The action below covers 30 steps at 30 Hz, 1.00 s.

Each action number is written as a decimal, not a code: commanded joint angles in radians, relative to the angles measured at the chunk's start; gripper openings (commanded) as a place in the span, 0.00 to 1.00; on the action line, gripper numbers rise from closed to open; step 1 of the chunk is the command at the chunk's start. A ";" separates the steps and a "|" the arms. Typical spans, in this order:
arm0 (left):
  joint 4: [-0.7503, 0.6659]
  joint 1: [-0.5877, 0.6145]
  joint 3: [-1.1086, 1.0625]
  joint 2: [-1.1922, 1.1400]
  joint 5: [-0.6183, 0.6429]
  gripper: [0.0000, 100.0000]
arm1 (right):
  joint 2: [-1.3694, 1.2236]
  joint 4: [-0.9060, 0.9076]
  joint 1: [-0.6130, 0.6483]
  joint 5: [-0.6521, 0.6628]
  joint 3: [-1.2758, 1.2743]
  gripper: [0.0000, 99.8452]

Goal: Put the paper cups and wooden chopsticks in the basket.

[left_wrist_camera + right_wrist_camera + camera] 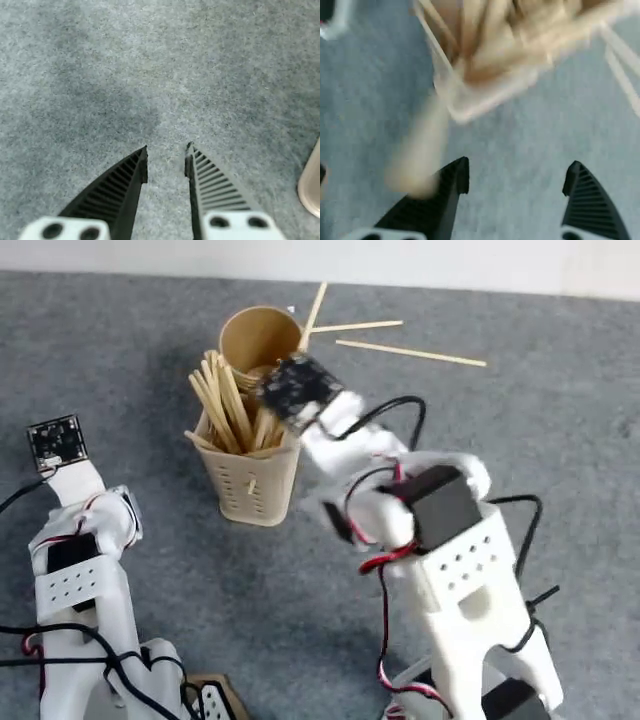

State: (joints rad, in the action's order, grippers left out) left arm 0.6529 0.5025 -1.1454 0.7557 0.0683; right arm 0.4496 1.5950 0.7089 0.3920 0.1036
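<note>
Right tool (519, 167): released, jaws wide, nothing between them. It hangs just short of the basket (255, 490), a position judged to suit dropping items in. A blurred pale stick (420, 150), probably a chopstick, shows beside one jaw, ungripped. Bundled chopsticks (225, 405) fill the basket ahead. A paper cup (258, 335) stands beyond them, and loose chopsticks (410, 352) lie farther off on the tabletop (150, 60). Left tool (166, 150): slightly parted, empty, with bare tabletop beneath.

A cream perforated basket (250, 480) is found upright, packed with wooden chopsticks (225, 405). A paper cup (258, 337) is noted at its far rim. Two loose chopsticks (411, 352) are seen lying on the table (120, 340) beyond.
</note>
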 commanded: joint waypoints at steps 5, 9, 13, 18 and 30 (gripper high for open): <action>-0.003 -0.012 0.002 0.002 -0.009 0.15 | -0.016 -0.467 0.001 0.003 -0.007 0.30; -0.003 -0.012 0.002 0.002 -0.009 0.15 | -0.079 -0.575 -0.004 0.002 -0.005 0.30; -0.003 -0.012 0.002 0.001 -0.009 0.15 | -0.097 -0.587 -0.028 0.003 -0.012 0.30; 0.066 -0.019 0.091 0.021 -0.072 0.15 | -0.093 -0.530 -0.249 0.002 0.004 0.30; 1.135 -0.274 1.121 0.222 -0.319 0.15 | -0.051 0.137 -0.657 -0.141 0.521 0.30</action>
State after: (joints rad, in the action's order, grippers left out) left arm 1.5443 0.3368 -0.2785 0.9383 -0.2263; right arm 0.3728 1.5474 0.0997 0.3122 0.5639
